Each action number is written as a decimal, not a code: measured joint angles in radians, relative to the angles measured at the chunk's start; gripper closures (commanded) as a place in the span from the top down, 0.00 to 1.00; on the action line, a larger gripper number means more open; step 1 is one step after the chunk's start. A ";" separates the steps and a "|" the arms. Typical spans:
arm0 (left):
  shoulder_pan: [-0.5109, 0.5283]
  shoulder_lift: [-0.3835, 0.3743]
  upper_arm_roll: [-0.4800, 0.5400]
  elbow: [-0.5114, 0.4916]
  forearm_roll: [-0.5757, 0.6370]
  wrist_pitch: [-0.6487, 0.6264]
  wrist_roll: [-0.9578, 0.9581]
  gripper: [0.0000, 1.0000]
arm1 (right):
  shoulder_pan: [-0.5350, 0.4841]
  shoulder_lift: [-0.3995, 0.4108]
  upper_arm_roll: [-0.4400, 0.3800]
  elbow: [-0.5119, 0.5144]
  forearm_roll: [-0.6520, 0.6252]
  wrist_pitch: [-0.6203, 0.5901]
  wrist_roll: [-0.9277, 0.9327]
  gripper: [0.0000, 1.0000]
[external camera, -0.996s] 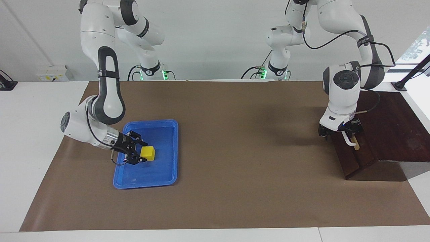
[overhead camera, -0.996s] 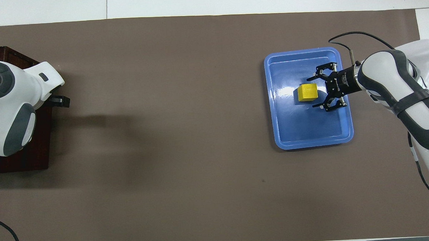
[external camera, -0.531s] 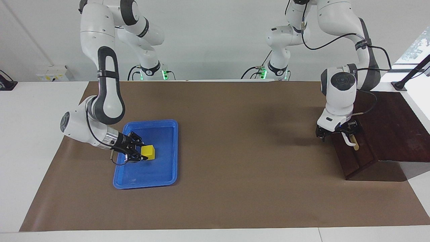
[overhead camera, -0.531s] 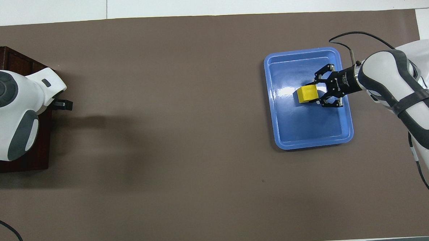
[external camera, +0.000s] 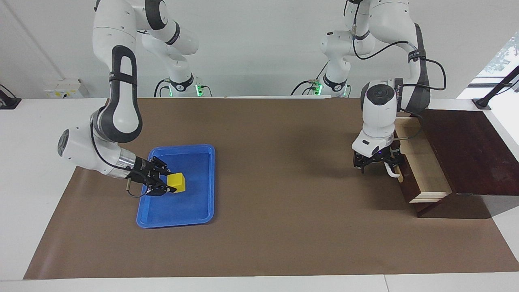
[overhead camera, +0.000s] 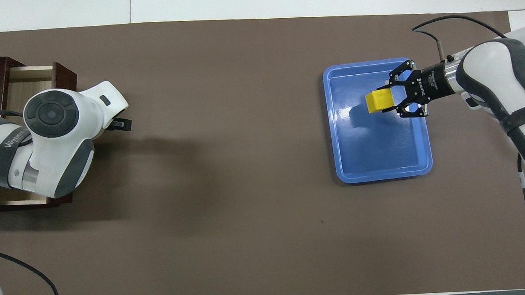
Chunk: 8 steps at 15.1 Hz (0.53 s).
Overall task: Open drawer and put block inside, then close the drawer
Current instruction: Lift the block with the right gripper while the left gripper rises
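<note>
My right gripper [external camera: 167,185] is shut on the yellow block [external camera: 178,182] and holds it a little above the blue tray [external camera: 190,215]. The block [overhead camera: 379,101] casts a shadow on the tray floor in the overhead view, where the right gripper [overhead camera: 388,101] comes in from the tray's edge [overhead camera: 381,174]. My left gripper [external camera: 380,163] is open at the white handle [external camera: 392,172] of the drawer [external camera: 423,166]. The drawer is pulled partly out of the dark brown box [external camera: 470,150], and its pale wood interior [overhead camera: 22,85] shows. In the overhead view the left wrist hides most of the gripper and the handle.
A brown mat [external camera: 275,202] covers the table between the tray and the box. The tray lies toward the right arm's end of the table. The box stands at the left arm's end, with its drawer front facing the tray.
The left gripper has pulled the drawer out toward the middle of the table, and the pale interior now shows. The right gripper has shut on the block and lifted it off the tray.
</note>
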<state>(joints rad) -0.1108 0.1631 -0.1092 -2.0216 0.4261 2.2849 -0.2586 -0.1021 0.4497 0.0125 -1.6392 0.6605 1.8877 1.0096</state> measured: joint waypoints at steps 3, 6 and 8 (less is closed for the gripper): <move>-0.034 -0.001 -0.001 -0.001 -0.018 -0.009 -0.028 1.00 | 0.021 -0.015 0.005 0.073 0.000 -0.065 0.077 0.00; -0.050 -0.001 -0.002 -0.001 -0.026 -0.012 -0.042 1.00 | 0.101 -0.023 0.010 0.130 0.000 -0.081 0.225 0.00; -0.050 -0.001 0.000 0.000 -0.038 -0.013 -0.042 1.00 | 0.179 -0.023 0.012 0.151 0.000 -0.072 0.332 0.00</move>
<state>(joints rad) -0.1607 0.1623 -0.1088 -2.0214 0.3876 2.2720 -0.3003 0.0773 0.4262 0.0243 -1.4887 0.6602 1.8157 1.3414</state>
